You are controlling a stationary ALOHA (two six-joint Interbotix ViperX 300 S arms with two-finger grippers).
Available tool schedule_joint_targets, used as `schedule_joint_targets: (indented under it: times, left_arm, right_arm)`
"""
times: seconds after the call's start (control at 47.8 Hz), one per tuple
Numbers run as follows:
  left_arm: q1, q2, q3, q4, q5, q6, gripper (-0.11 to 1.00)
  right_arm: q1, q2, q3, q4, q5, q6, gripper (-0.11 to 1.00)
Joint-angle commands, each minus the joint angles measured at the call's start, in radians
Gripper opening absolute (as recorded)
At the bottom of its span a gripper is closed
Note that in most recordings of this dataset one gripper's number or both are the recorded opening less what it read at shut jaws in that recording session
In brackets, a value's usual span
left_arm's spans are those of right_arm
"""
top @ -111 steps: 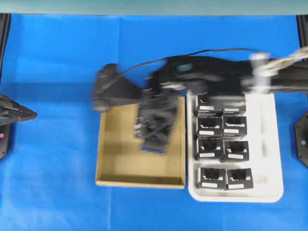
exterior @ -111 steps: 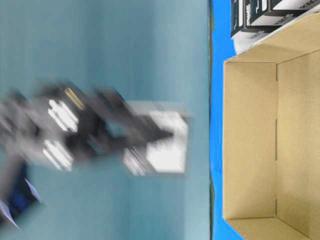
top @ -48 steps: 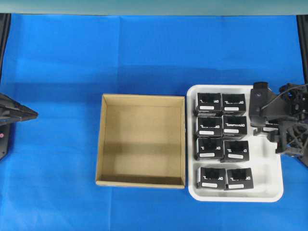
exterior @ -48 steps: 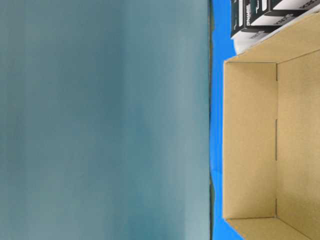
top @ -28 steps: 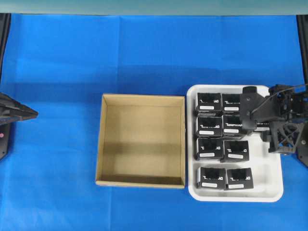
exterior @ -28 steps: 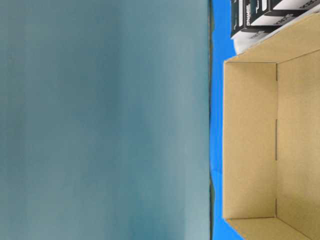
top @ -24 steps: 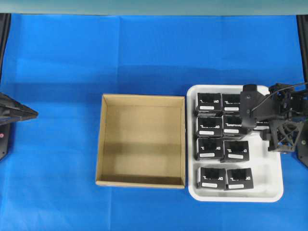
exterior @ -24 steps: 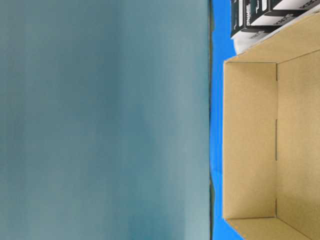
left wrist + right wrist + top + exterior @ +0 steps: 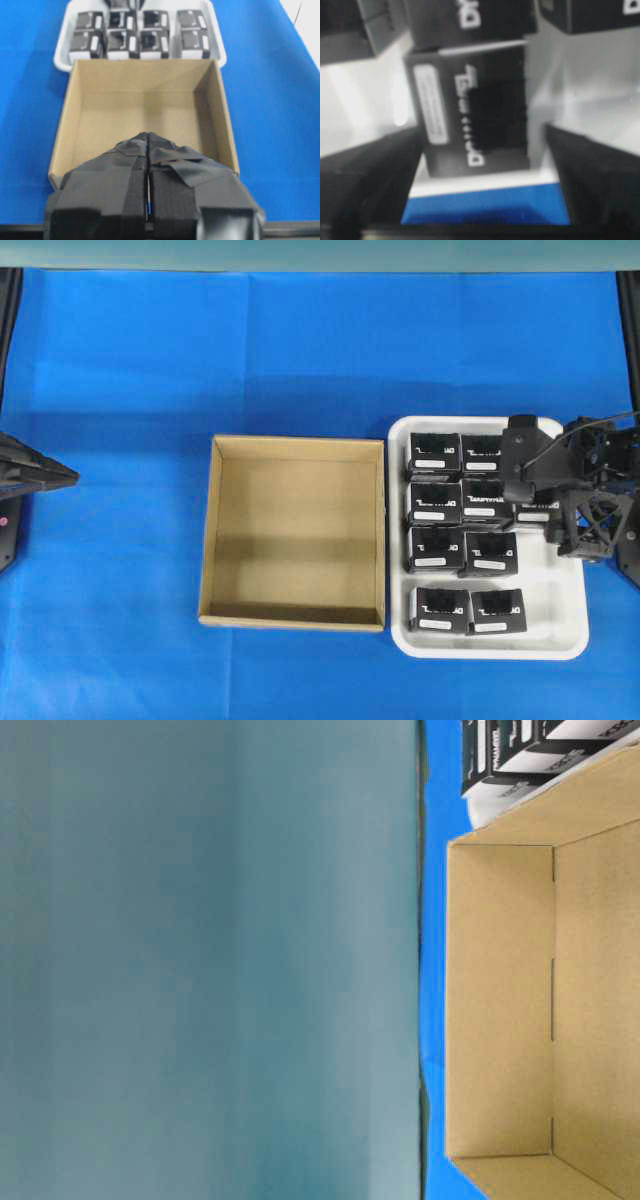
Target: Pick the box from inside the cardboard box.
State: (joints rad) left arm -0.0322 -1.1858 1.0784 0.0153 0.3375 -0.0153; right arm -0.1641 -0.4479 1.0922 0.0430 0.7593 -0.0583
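Box: white label strip, lettering blurred; neighbour reads DYNAMIXEL.

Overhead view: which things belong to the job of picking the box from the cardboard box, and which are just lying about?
Belong: black carton between the fingers, cardboard box, white tray, right gripper.
Lying about: eight other cartons, blue cloth.

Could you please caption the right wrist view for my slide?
Open right gripper straddles a black carton lying in the white tray.
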Motion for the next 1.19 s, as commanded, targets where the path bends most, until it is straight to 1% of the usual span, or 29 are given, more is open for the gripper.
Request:
schedule_joint_targets:
  times: [0.0, 0.146, 0.272, 0.397, 0.564, 0.69, 0.836, 0.962, 1.171]
  left_arm:
    - [0.003, 0.014, -0.017, 0.002, -0.009, -0.002, -0.07]
    - [0.003, 0.014, -0.017, 0.002, -0.009, -0.002, -0.07]
    - [0.003, 0.014, -0.017, 0.002, -0.008, 0.000, -0.07]
    - [0.003, 0.014, -0.017, 0.002, -0.008, -0.002, -0.07]
    - [0.003, 0.014, -0.015, 0.002, -0.008, 0.000, -0.07]
    - [0.003, 0.014, -0.014, 0.002, -0.009, 0.000, -0.07]
    - [0.003, 0.014, -0.014, 0.002, -0.014, 0.000, -0.07]
    - [0.003, 0.014, -0.012, 0.002, -0.043, 0.003, -0.07]
    - [0.000, 0.012, -0.015, 0.002, -0.097, 0.003, -0.07]
  right_arm:
    - [-0.002, -0.003, -0.011, 0.005, -0.005, 0.002, 1.00]
    - [-0.009, -0.043, -0.023, 0.005, -0.002, 0.009, 0.99]
    - [-0.017, -0.118, -0.052, 0.005, 0.023, 0.023, 0.99]
    - [-0.026, -0.258, -0.091, 0.005, 0.048, 0.043, 0.99]
    - [-0.037, -0.460, -0.095, 0.005, 0.052, 0.080, 0.99]
    - [-0.037, -0.589, -0.091, 0.005, 0.031, 0.112, 0.99]
    - [-0.037, -0.716, -0.081, 0.005, -0.018, 0.117, 0.99]
    - [-0.037, -0.773, -0.078, 0.005, -0.074, 0.112, 0.99]
    - [-0.037, -0.801, -0.071, 0.005, -0.158, 0.104, 0.97]
